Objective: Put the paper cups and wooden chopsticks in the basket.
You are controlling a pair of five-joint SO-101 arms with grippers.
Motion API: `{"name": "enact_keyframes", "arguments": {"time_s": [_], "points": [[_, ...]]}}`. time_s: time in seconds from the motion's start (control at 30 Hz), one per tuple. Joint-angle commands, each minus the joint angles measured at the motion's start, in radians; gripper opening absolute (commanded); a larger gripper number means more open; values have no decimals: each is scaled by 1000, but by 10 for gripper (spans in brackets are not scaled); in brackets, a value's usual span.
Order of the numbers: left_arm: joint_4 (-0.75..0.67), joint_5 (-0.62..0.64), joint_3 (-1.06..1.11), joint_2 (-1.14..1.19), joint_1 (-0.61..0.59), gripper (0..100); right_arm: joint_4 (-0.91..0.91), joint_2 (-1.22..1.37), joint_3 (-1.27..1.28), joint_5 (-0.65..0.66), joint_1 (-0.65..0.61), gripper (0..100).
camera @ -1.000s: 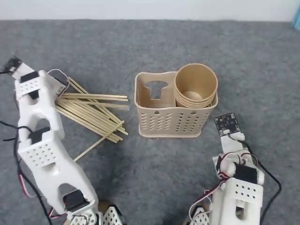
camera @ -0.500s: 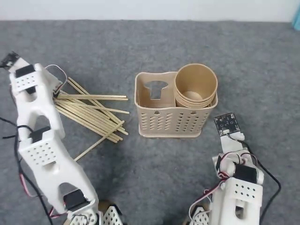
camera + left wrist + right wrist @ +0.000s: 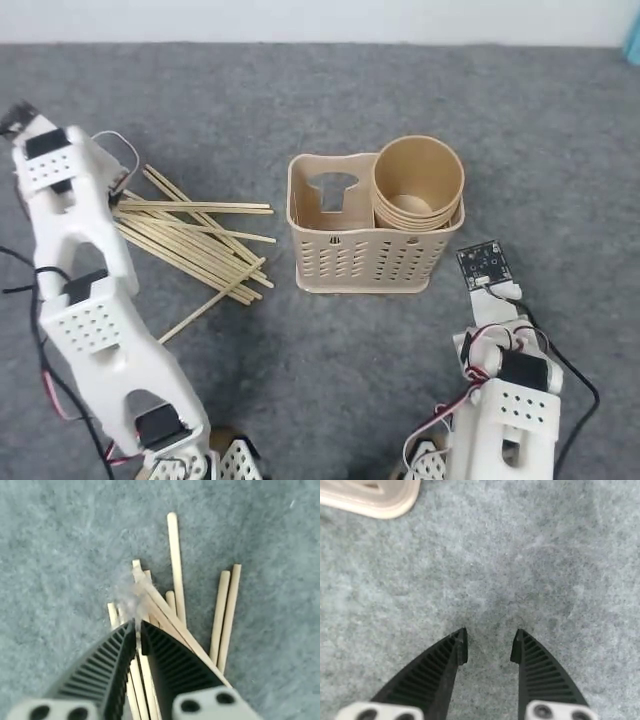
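Observation:
Several wooden chopsticks lie in a loose pile on the grey carpet, left of the beige basket. A stack of paper cups stands in the basket's right compartment. The left arm hangs over the pile's left end. In the left wrist view my left gripper is shut, with a pale chopstick in the thin gap between its jaws and more chopsticks fanned out beyond. My right gripper is open over bare carpet, just in front of the basket's corner.
The basket's left compartment holds no cups or chopsticks. The right arm sits low at the front right. Open carpet surrounds the basket at the back and right. A pale wall edge runs along the far side.
The left arm has shifted left and slightly back over the pile's end. A few chopsticks turned slightly with it. The right arm, basket and cups have stayed put.

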Motion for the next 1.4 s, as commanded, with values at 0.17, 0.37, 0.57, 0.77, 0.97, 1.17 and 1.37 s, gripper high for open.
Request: {"name": "enact_keyframes", "arguments": {"time_s": [0.17, 0.37, 0.57, 0.77, 0.97, 1.17, 1.37], "points": [[-49, -17, -15, 29, -3, 163, -16, -19, -9, 14, -4, 162], [-57, -15, -19, 106, -29, 165, -16, -19, -9, 14, -4, 162], [-52, -17, -48, 110, -28, 126, -15, -19, -9, 14, -1, 162], [-51, -103, -45, 110, -25, 13, -15, -19, -9, 14, 1, 162], [5, -107, -59, 100, -52, 13, -15, -19, -11, 14, 1, 162], [147, -109, -196, 89, -81, 12, -15, -19, -11, 14, 1, 162], [350, -112, -461, 89, -120, 12, -15, -19, -11, 14, 1, 162]]}}
